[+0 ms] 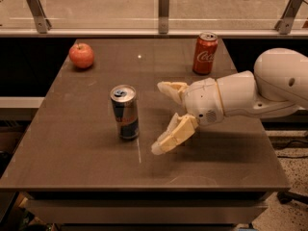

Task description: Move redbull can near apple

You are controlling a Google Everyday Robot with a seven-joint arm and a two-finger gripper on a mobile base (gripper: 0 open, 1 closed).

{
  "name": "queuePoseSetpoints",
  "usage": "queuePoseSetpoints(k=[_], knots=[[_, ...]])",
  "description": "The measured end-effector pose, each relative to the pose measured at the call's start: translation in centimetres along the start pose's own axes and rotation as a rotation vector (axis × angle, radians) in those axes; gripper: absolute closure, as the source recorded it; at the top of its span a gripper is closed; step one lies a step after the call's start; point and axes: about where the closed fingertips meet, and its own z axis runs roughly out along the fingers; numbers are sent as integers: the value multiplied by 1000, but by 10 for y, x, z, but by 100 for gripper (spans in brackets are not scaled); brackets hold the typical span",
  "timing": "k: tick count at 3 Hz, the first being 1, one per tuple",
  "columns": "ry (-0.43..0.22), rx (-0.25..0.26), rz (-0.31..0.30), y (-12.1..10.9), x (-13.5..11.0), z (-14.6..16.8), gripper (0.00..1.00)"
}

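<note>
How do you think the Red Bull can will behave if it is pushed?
Tall, slim and upright, the redbull can would probably tip if pushed high. Its smooth metal side may slip. The gripper, open beside it without touching, looks wide enough to grasp it.

one redbull can (124,112), one coca-cola can (204,53), one apple (82,55), one end effector (159,118) beside the redbull can

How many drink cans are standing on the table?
2. The redbull can stands near the middle of the table, beside the open pincer; the red Coca-Cola can stands at the far right. None seems hidden.
</note>
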Motion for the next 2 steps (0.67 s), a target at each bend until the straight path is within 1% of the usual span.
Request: queuePoseSetpoints(k=[1, 2], knots=[[2, 22, 15, 3, -6, 13, 0], [1, 93, 31, -5, -21, 36, 0]])
